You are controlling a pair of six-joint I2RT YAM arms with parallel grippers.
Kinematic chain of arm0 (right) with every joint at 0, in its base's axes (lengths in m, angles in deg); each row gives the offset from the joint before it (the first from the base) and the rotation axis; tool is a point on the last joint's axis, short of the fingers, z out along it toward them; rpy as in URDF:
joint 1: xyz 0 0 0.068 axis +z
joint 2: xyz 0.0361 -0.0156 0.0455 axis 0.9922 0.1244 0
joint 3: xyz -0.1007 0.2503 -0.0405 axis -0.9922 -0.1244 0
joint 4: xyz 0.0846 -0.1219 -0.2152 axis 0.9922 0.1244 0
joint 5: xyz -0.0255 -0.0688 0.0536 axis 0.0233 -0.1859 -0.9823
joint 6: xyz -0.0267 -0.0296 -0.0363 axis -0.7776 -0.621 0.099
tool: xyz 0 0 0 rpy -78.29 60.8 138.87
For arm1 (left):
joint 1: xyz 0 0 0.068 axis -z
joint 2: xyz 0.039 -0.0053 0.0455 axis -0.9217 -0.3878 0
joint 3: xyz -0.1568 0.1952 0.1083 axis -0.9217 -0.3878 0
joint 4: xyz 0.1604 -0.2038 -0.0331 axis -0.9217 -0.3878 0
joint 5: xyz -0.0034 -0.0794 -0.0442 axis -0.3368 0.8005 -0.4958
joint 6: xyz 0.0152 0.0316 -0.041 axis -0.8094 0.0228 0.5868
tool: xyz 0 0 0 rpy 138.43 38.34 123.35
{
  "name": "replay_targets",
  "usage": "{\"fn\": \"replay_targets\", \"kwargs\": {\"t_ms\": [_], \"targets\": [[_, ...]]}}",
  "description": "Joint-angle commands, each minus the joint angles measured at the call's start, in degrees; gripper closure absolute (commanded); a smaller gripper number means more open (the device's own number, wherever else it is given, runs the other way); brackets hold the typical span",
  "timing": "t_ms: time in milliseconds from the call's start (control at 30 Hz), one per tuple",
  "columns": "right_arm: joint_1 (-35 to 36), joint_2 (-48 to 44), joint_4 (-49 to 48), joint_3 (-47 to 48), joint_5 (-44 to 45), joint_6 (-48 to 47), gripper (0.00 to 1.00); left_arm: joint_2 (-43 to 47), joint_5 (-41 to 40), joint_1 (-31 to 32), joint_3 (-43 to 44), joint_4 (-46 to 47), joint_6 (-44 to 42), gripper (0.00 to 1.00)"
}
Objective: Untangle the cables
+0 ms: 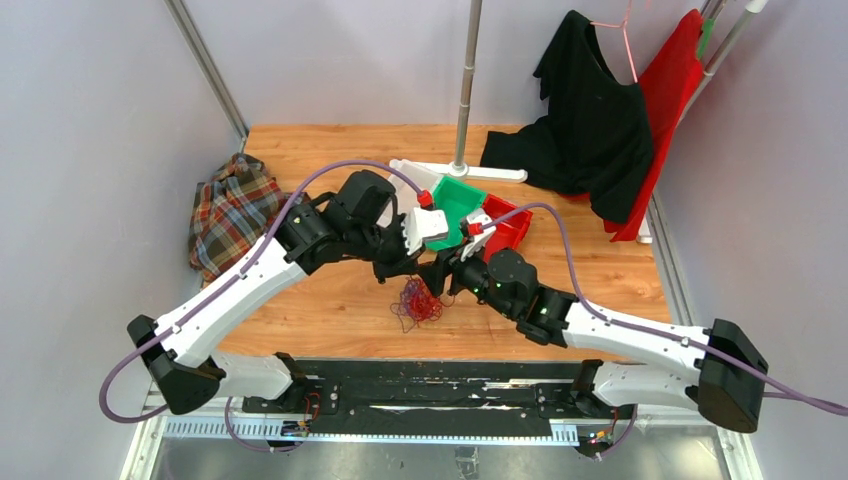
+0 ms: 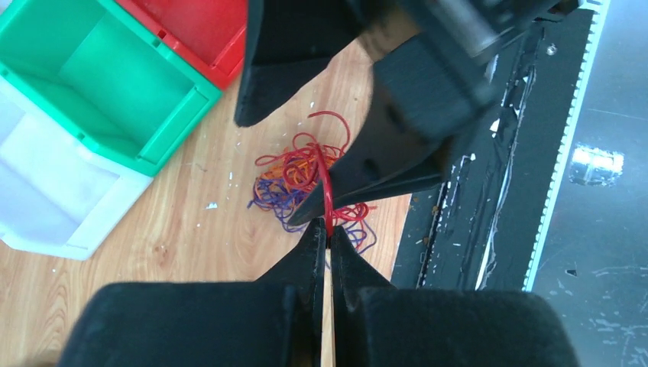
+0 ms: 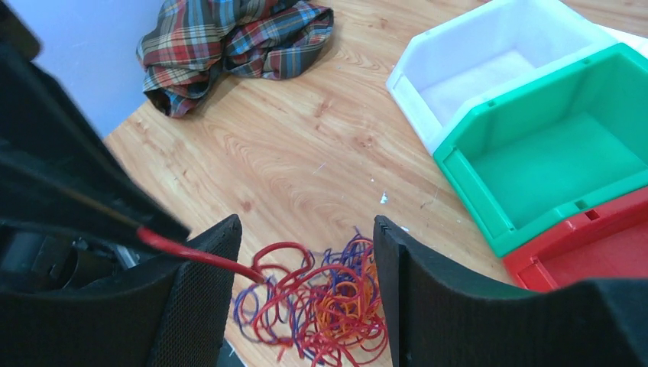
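I can read no writing, label, brand, number or sign in any of my views.
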Motion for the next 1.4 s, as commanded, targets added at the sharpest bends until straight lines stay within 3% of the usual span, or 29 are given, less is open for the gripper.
{"fn": "replay_targets", "kwargs": {"t_ms": [0,300,633,1033,1267,1367], "targets": [[1.01,3.52,-6.65,1.88,4.62,-0.21,0.36,1.41,4.02,-0.07,3.30,-3.09,-1.30,1.00],[1.07,13.91,-12.05,1.65,3.56,3.09,0.37,3.28,4.01,-0.07,9.11,-5.79,-3.79,1.00],[1.06,20.18,-14.81,-5.08,7.56,6.01,0.38,3.24,-4.17,-0.07,18.86,-6.03,-5.75,0.99],[1.01,18.96,-14.42,-11.21,11.28,7.12,0.39,-0.47,-20.49,-0.08,37.42,-6.57,-11.54,1.00],[1.02,16.63,-12.68,-13.68,10.78,7.27,0.40,-1.21,-27.10,-0.07,44.08,-6.29,-15.10,1.00],[1.04,16.01,-13.04,-14.99,10.92,7.43,0.40,-1.07,-31.18,-0.07,46.80,-1.45,-15.87,1.00]]}}
